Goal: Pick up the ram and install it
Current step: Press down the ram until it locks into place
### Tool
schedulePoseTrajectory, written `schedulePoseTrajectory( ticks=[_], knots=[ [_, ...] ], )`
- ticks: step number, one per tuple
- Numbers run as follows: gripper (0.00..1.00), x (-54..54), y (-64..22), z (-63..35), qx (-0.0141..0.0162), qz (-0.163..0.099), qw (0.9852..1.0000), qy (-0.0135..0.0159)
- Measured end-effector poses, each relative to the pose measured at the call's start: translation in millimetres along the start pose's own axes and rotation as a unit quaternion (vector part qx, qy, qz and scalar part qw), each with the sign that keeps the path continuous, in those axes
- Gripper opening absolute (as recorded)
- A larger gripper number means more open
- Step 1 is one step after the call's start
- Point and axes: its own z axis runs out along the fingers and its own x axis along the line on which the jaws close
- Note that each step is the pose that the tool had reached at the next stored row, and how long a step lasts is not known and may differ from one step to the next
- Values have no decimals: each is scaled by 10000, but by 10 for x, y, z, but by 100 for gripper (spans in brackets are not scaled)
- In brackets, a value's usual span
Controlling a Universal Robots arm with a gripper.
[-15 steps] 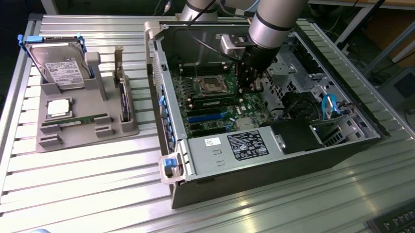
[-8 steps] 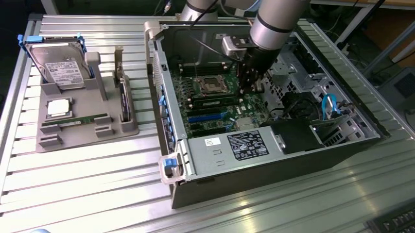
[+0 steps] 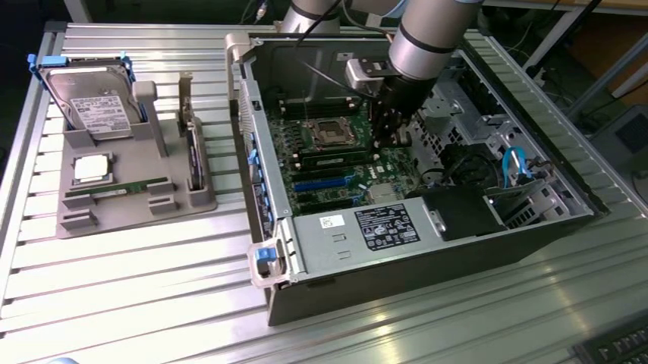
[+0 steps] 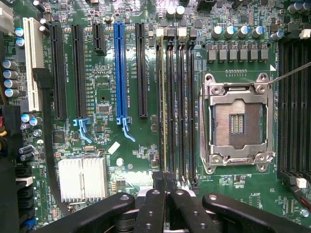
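Pressure at one end is the main risk: the fingers of the gripper (image 4: 165,182) are clenched together with nothing grasped between them, and they are placed over one end of the ram (image 4: 163,111), which is seen standing on edge in a memory slot of the motherboard (image 4: 133,162), beside the empty processor socket (image 4: 236,124). If only this end is pushed, the stick can be tilted and left half-seated, or the slot latch can be strained.

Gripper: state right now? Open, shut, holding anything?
Gripper: shut, nothing visibly held between its fingertips; the tips sit at the end of the memory slots.
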Motion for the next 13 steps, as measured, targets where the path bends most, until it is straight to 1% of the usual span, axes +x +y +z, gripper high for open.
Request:
schedulePoseTrajectory(
  ticks=[6,13],
  knots=[
    [11,1,0,28,0,0,10000,1],
    [11,1,0,31,0,0,10000,1]
  ],
)
